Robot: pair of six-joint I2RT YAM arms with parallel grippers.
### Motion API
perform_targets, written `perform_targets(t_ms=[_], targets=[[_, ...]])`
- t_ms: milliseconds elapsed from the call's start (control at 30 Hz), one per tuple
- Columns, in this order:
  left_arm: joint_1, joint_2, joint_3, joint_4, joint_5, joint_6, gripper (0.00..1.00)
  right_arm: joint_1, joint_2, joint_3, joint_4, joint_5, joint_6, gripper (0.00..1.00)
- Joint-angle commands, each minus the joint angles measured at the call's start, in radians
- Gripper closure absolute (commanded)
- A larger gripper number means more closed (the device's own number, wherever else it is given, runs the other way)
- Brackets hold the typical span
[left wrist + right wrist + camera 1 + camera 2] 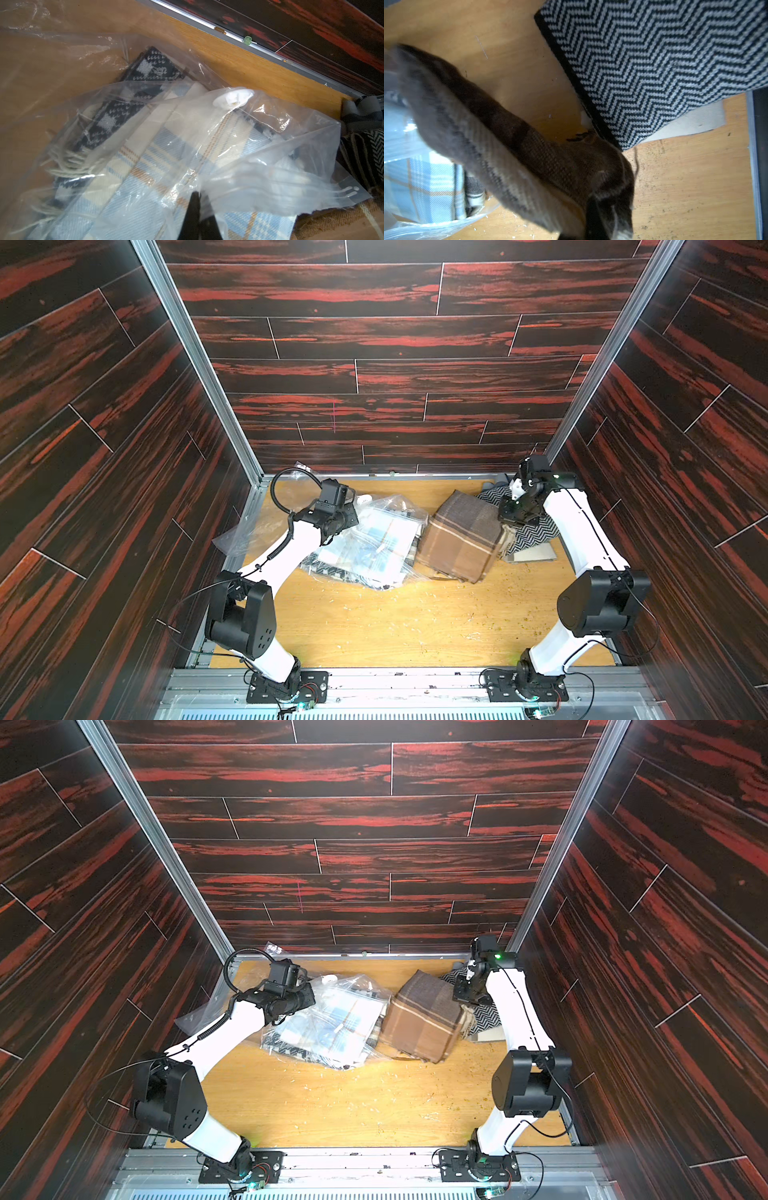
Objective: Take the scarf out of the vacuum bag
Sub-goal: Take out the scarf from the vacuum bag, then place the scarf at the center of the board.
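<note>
The right gripper (600, 224) was clamped on a corner of the brown plaid scarf (461, 539), lifting that end off the wooden table (374, 622) near the back right corner. The scarf, folded into a thick pad, sloped down from the gripper towards the vacuum bag (374, 539) and lay beside it, its lower edge touching the crinkled plastic. Whether any of it was inside the bag's mouth could not be told; the right wrist view was blurred there.

The bag sat left of centre on the table, its round white valve disc (232, 98) facing up. Through the clear film showed a pale blue plaid scarf (135, 197) and a navy knitted scarf (145, 68) with white motifs. The left gripper (200, 214) was pinched shut on a fold of the bag's upper film. Under the right arm, a black-and-white chevron scarf (654, 62) lay flat on the table, partly beneath the brown one.
</note>
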Motion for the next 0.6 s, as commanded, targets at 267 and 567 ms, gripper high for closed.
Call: perform_targets(t_ms=[267,567], targets=[[0.015,-0.006,0.003,0.017,-0.003,0.007,1.00,-0.046,-0.018,0.066,-0.028,-0.005,-0.005,1.00],[0.014,-0.004,0.005,0.025,0.009,0.012,1.00,-0.114,-0.004,0.166,0.010,-0.126,0.041,1.00]])
